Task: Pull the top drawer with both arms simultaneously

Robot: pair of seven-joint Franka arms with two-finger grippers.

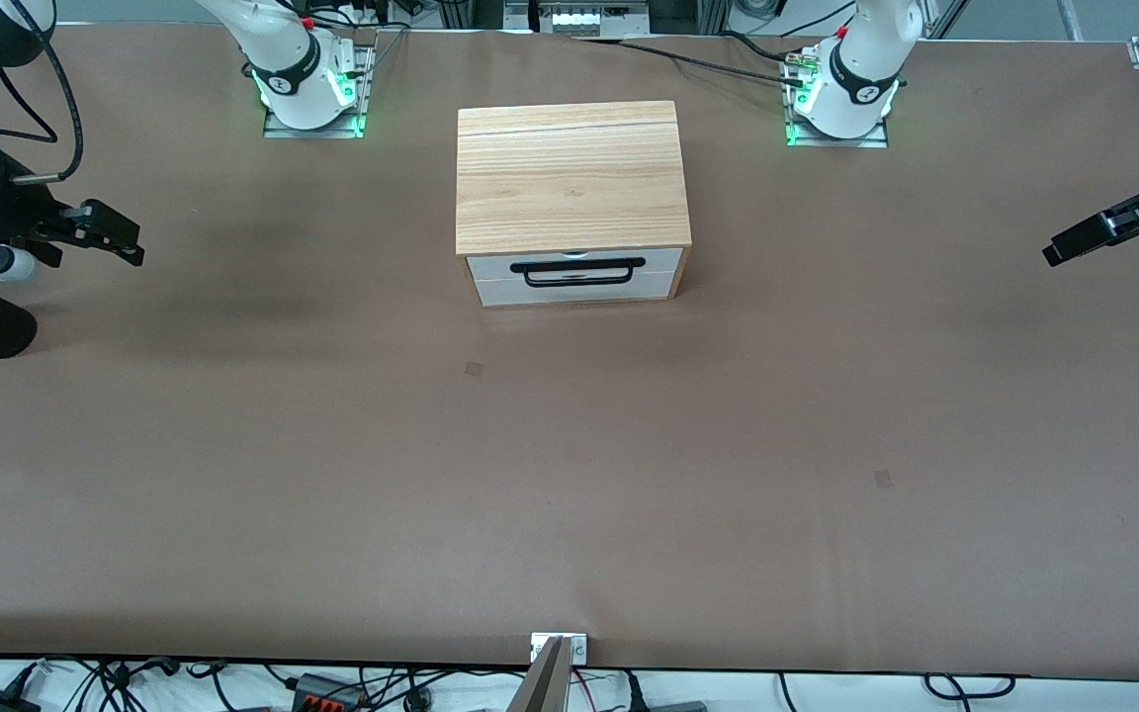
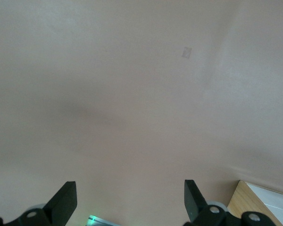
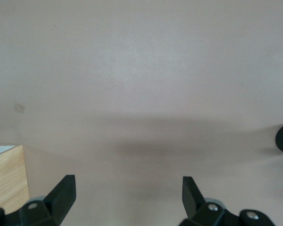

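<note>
Left gripper (image 1: 1098, 247): fingers spread apart, nothing between, up over bare desk (image 1: 569, 475) at left arm's end. Right gripper (image 1: 120, 237): fingers spread apart, nothing held, over desk at right arm's end. Between both grippers, well apart from each: cabinet (image 1: 569, 178); top drawer (image 1: 574, 264) closed, black handle (image 1: 584, 271) untouched.

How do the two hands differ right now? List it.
The left hand hangs over the left arm's end of the table; the right hand hangs over the right arm's end. Their fingers both point down toward the table. Both are open and hold nothing.
</note>
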